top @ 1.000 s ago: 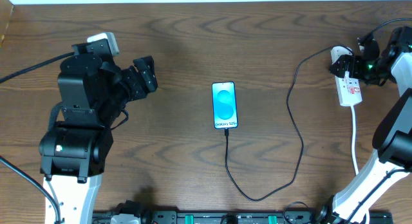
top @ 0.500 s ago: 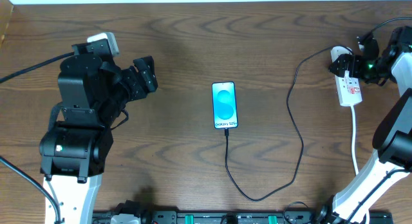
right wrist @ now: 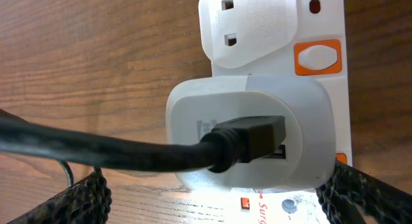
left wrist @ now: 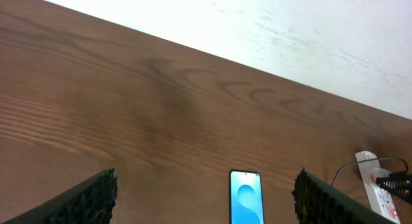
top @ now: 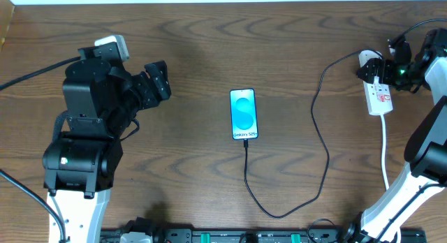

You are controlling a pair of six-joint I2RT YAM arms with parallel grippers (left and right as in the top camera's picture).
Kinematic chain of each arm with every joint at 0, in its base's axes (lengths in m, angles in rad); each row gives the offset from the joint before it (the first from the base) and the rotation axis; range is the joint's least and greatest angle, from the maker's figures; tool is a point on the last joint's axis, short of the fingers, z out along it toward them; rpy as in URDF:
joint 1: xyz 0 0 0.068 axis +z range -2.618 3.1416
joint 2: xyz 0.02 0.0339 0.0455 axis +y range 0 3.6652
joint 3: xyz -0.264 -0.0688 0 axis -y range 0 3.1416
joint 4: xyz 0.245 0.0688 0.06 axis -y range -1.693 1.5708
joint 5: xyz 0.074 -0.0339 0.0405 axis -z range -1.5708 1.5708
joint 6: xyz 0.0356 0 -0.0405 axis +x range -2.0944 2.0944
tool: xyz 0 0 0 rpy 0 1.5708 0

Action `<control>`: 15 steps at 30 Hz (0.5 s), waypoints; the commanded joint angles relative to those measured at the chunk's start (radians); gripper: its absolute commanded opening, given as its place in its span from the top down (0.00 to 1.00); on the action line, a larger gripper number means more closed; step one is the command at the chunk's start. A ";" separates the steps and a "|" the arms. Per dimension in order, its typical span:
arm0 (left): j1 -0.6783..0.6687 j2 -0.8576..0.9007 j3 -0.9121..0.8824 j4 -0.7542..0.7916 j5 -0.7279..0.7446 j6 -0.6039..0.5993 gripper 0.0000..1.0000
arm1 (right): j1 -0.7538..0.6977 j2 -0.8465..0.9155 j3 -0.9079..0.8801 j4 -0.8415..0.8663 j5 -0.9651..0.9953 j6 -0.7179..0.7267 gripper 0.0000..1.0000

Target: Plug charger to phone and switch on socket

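The phone (top: 244, 114) lies face up mid-table, its blue screen lit. The charger, a thin black cable (top: 323, 166), runs from the phone's bottom edge, loops toward the front and rises to the socket (top: 378, 93) at the far right. My right gripper (top: 380, 70) hovers open just over the socket. In the right wrist view its fingers (right wrist: 219, 201) straddle a white adapter (right wrist: 244, 102) plugged into the socket (right wrist: 257, 24), with the black cable (right wrist: 129, 153) in the adapter. An orange switch (right wrist: 317, 57) sits beside it. My left gripper (top: 156, 79) is open and empty, left of the phone (left wrist: 246, 197).
The socket's white cord (top: 385, 152) runs toward the front edge at the right. The left wrist view shows the socket (left wrist: 380, 192) far right and a white wall behind the table's far edge.
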 commanded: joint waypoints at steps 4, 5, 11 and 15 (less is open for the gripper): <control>0.001 0.001 0.008 0.000 -0.013 0.013 0.13 | 0.011 0.018 -0.021 -0.016 -0.079 0.023 0.01; 0.001 0.001 0.008 0.000 -0.013 0.013 0.13 | 0.011 0.018 -0.025 -0.015 -0.079 0.023 0.01; 0.001 0.001 0.008 0.000 -0.013 0.013 0.13 | 0.011 0.018 -0.048 0.006 -0.140 0.024 0.01; 0.001 0.001 0.008 0.000 -0.013 0.013 0.13 | 0.013 0.018 -0.051 0.008 -0.146 0.042 0.01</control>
